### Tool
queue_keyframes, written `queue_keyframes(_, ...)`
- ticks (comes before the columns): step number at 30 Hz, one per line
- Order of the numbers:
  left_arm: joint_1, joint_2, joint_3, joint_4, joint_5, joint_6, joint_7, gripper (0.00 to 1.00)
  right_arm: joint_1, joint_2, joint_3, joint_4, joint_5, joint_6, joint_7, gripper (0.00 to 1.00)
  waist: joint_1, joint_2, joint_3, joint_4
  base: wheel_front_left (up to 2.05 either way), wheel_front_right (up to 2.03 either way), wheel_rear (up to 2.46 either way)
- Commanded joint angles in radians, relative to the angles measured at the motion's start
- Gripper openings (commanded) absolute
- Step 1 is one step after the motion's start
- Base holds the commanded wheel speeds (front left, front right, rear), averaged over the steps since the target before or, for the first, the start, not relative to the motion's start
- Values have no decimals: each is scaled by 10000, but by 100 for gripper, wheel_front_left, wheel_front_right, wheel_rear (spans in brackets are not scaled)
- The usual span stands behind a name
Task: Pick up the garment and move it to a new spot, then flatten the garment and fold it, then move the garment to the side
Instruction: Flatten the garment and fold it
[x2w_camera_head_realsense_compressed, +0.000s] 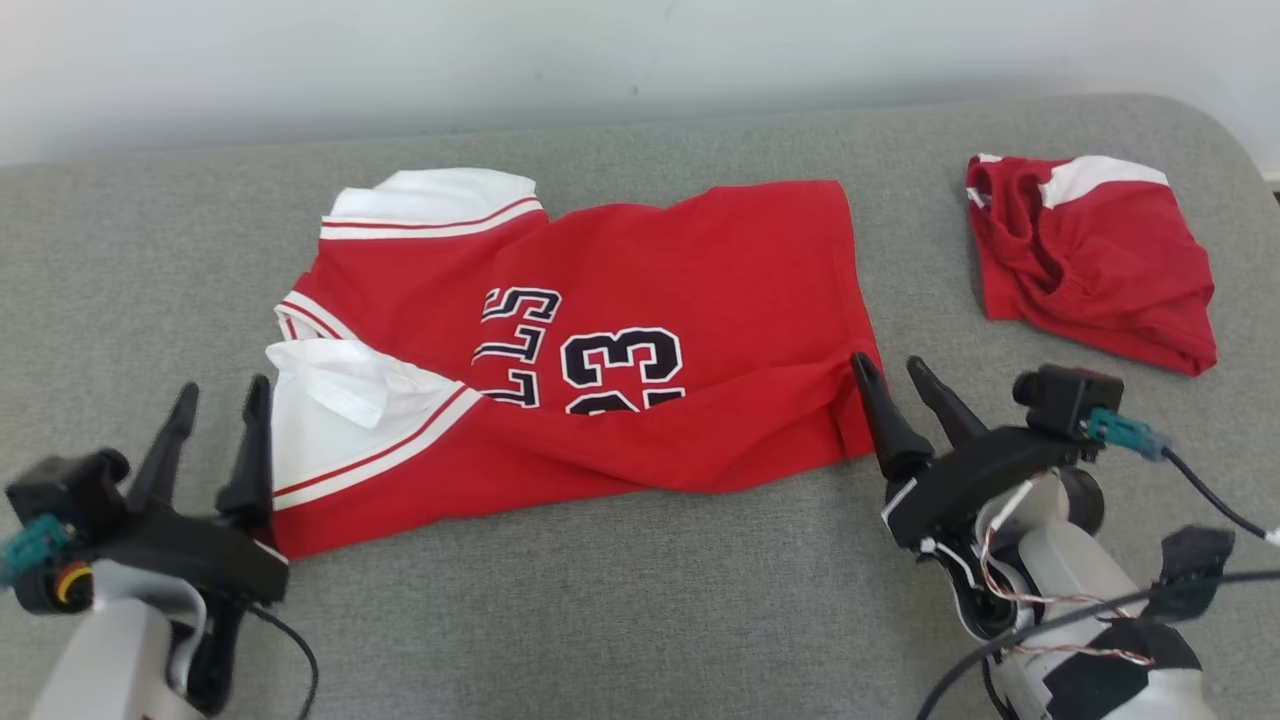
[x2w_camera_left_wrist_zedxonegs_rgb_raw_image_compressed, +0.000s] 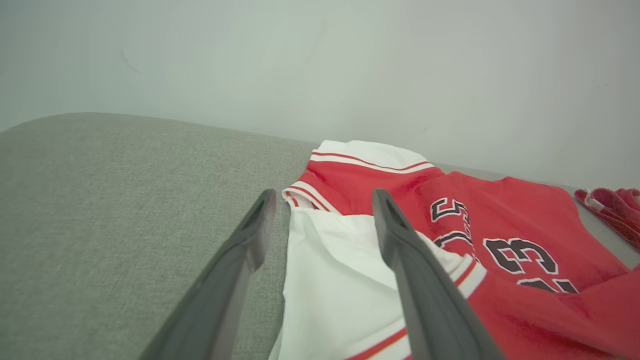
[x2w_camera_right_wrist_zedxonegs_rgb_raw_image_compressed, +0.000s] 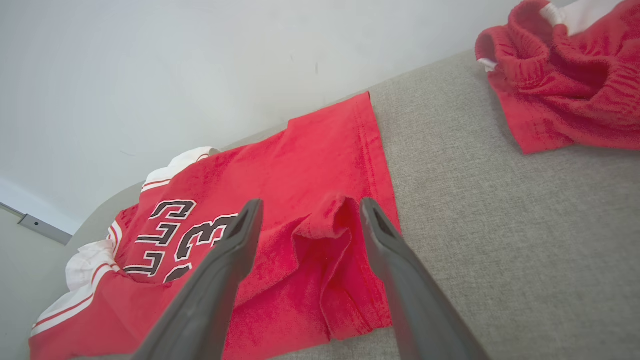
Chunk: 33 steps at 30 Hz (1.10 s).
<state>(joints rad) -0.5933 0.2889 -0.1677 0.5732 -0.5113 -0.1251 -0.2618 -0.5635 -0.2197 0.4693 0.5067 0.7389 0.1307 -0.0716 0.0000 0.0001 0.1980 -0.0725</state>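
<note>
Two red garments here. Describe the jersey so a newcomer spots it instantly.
On the grey cushioned surface, look to the middle, left of the crumpled red garment. The jersey lies spread out, red with white sleeves and a black 23; its neighbour is bunched and shows no number.

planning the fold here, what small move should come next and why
Probably press down and smooth the raised ridge at the near right corner of the jersey. Both the left end effector and the right end effector stand open, holding nothing, and cloth bunches up between the right one's fingers.
</note>
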Motion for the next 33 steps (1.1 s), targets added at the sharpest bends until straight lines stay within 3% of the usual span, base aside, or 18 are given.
queue_keyframes(1,266,-55,85,-152,121,40,-47,100,167,-103,50,-38,-123,-2,-97,100,0,-1,-144,124,0,0,0)
queue_keyframes(11,2109,-798,712,-1551,992,281,-50,100,1062,-310,-180,-312,-1186,-2,-425,100,0,-1,-189,452,0,0,0)
queue_keyframes(24,2665,-1466,1242,-1434,1752,153,-51,100,1138,-59,-577,28,-2580,-2,-624,100,0,-1,220,593,0,0,0)
queue_keyframes(33,2484,-1586,1639,-988,2218,94,-51,100,936,-46,-788,356,-3588,-2,-765,100,0,-1,431,640,0,0,0)
